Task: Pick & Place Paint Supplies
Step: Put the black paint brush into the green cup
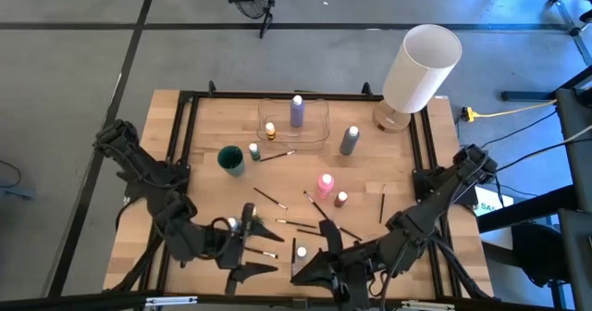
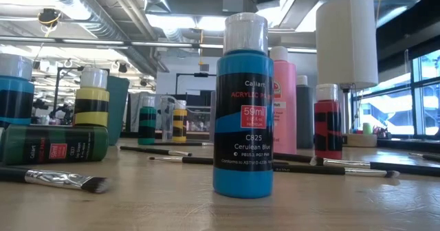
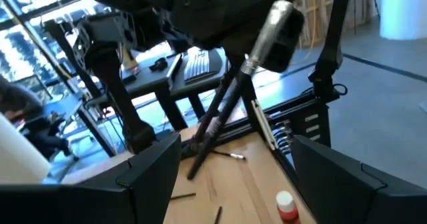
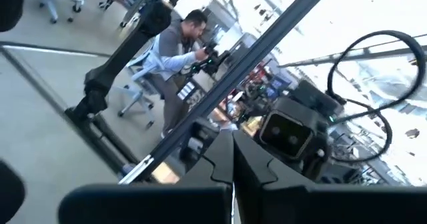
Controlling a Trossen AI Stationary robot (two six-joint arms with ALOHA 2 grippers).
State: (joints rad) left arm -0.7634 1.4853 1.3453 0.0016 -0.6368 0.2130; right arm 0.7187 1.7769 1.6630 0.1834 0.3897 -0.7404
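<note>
Left gripper (image 1: 248, 253) sits spread wide at lower left with nothing in it, brushes (image 1: 268, 197) and little bottles (image 1: 325, 185) litter mid-frame around the clear tray (image 1: 314, 133) holding the purple bottle (image 1: 297, 111), lamp (image 1: 421, 68) upper right, and the right gripper (image 1: 301, 272), pressed together, gets lost among dark arm parts.

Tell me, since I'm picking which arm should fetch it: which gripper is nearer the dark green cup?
Left. The left gripper sits at the near edge, roughly below the dark green cup. The right gripper lies farther off, toward the table's right.
</note>
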